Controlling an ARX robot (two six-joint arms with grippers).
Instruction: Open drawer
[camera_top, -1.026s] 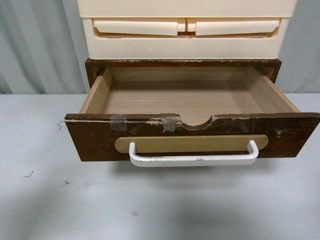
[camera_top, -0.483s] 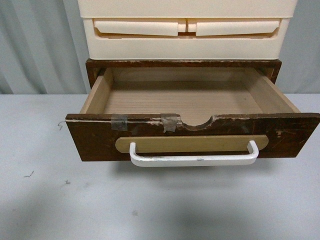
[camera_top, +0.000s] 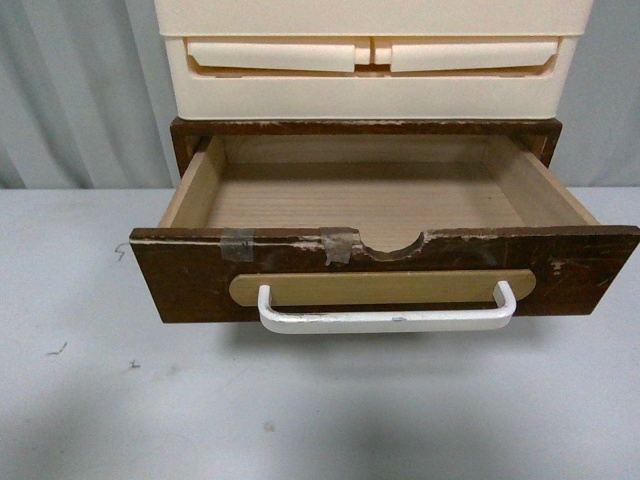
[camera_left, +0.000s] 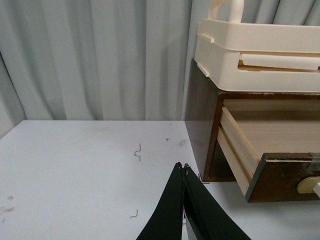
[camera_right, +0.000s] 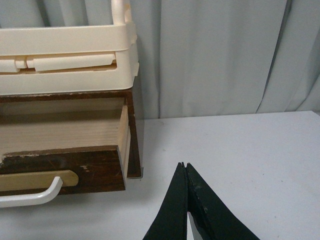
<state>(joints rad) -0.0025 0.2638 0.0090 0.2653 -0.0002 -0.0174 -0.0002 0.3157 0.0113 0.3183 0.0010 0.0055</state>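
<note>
drawer (camera_top: 385, 255): pulled well out, unchanged from a second ago; task looks done
left claw (camera_left: 183, 167): closed, empty
right claw (camera_right: 184, 166): closed, empty

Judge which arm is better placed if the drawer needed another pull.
Neither clearly. The drawer already stands pulled out. Both the left gripper and the right gripper are shut, empty, and off to their own sides of it, clear of the white handle.
</note>
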